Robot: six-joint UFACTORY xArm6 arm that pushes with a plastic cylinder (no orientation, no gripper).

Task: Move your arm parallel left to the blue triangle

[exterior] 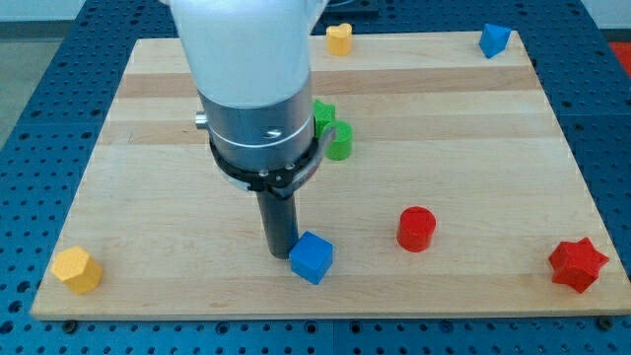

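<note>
Blue and small, the blue triangle point(494, 39) sits at the worktop's point(148, 128) far right corner, close to the top edge, well apart from everything else; its exact shape is hard to make out, though it reads as a wedge-like block. It looks light, rigid and smooth-sided, likely to skid easily on the pale wood, and with no fingers on this rig to open or close, the only hold on offer is a push against a flat face. My tip point(280, 253) stands near the bottom edge, around the middle, just beside or touching a blue cube point(312, 257) on its right. The rod hangs upright beneath a wide white and grey arm body. Elsewhere lie a red cylinder point(416, 229), a red star point(578, 264), green blocks point(333, 131) partly hidden behind the arm, a yellow heart-like block point(339, 38) and a yellow block point(77, 269) at the bottom left corner.
</note>
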